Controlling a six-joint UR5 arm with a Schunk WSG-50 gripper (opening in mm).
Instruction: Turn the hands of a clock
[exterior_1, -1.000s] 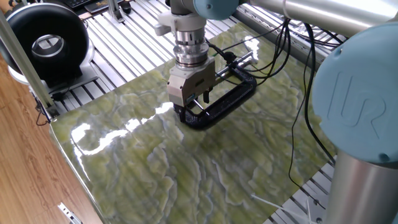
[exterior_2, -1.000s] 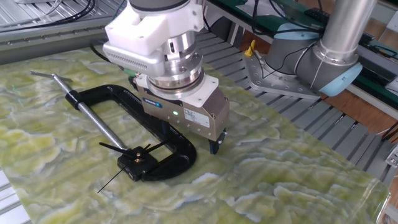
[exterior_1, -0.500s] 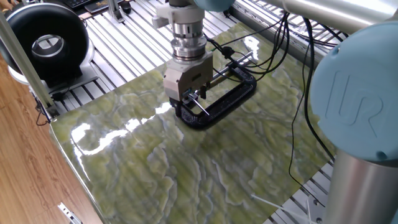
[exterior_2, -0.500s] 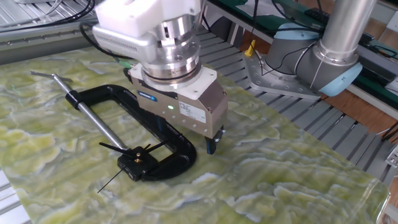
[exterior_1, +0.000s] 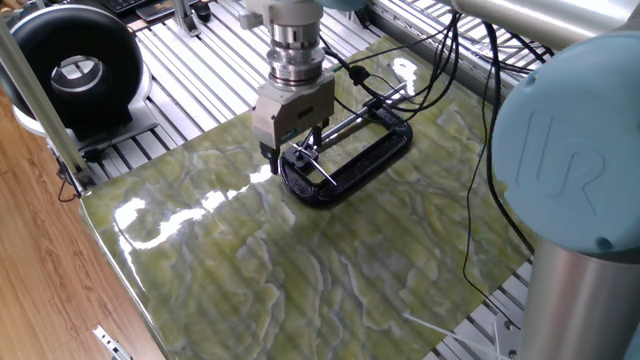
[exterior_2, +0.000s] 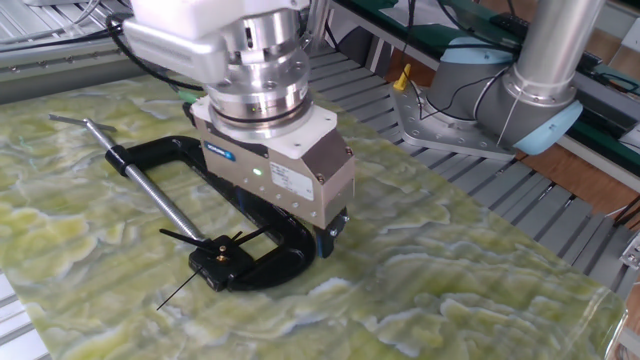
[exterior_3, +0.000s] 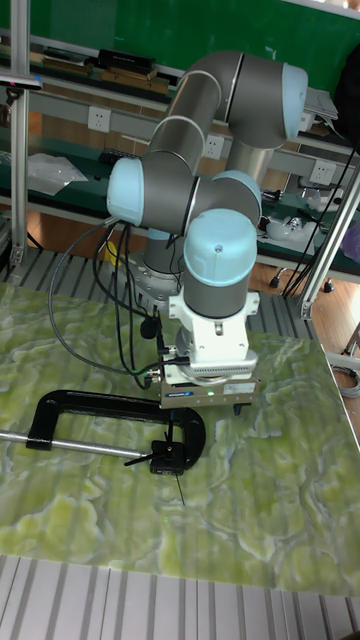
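The clock is a small black piece (exterior_2: 218, 260) held in the jaw of a black C-clamp (exterior_2: 160, 152) that lies flat on the green marbled mat (exterior_2: 430, 280). Its thin needle-like hands (exterior_2: 178, 236) fan out from a brass centre. They also show in one fixed view as hands (exterior_1: 318, 170) and in the tall view as hands (exterior_3: 140, 459). My gripper (exterior_2: 295, 228) hangs over the clamp's curved end, just right of the clock, fingers pointing down and apart. One fingertip (exterior_2: 330, 237) shows beside the frame; the other is hidden. Nothing is held by the gripper (exterior_1: 290, 150).
The clamp's long silver screw (exterior_2: 160, 200) ends in a cross-pin (exterior_2: 80, 123) at the far left. A round black ring-shaped device (exterior_1: 70, 70) stands on the slatted table beyond the mat. Cables (exterior_1: 440, 80) trail behind the clamp. A second arm's base (exterior_2: 510, 100) sits at the back right.
My gripper has moved along the clamp toward the jaw end with the clock and has come a little higher. The clamp and the hands have not moved.
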